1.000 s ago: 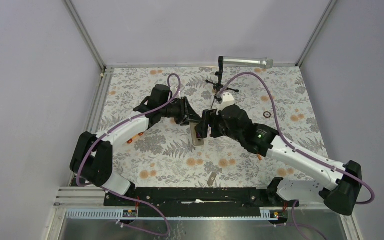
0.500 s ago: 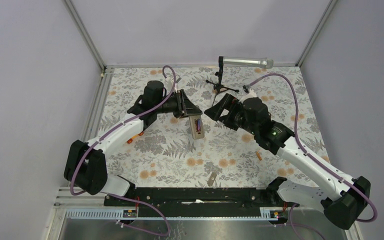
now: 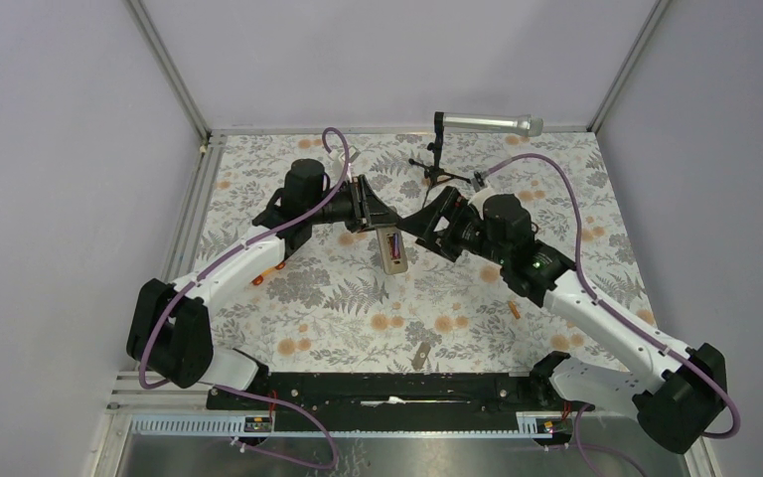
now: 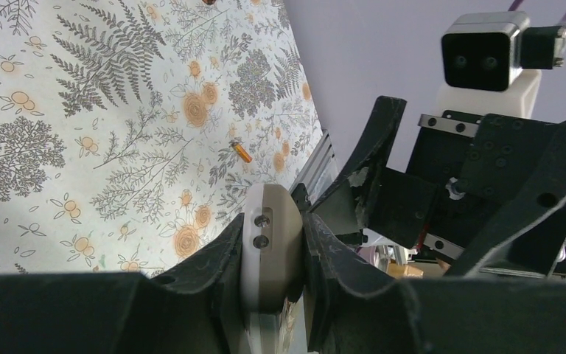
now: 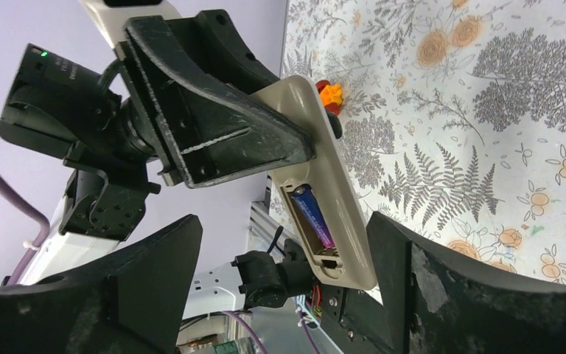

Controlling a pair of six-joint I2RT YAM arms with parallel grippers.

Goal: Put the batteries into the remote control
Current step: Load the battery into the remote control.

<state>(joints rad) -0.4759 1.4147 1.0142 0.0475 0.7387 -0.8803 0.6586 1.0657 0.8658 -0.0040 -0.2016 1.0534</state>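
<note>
My left gripper (image 3: pixel 378 223) is shut on one end of the remote control (image 3: pixel 390 250) and holds it tan back up above the mat. A dark blue/purple battery (image 3: pixel 395 244) lies in its open recess, clear in the right wrist view (image 5: pixel 311 215). The remote's end shows between the left fingers in the left wrist view (image 4: pixel 269 240). My right gripper (image 3: pixel 423 225) is open and empty, just right of the remote, jaws wide on either side of it (image 5: pixel 284 225). The orange battery (image 3: pixel 515 309) lies on the mat to the right, also in the left wrist view (image 4: pixel 242 152).
A silver microphone (image 3: pixel 487 123) on a black stand (image 3: pixel 439 165) is at the back. An orange toy car (image 3: pixel 270 269) sits under the left arm, also seen in the right wrist view (image 5: pixel 330 94). A small tan piece (image 3: pixel 420 355) lies near the front.
My right gripper has turned at the remote and stands open. The blue battery now shows in the recess. The left gripper has shifted slightly back with the remote.
</note>
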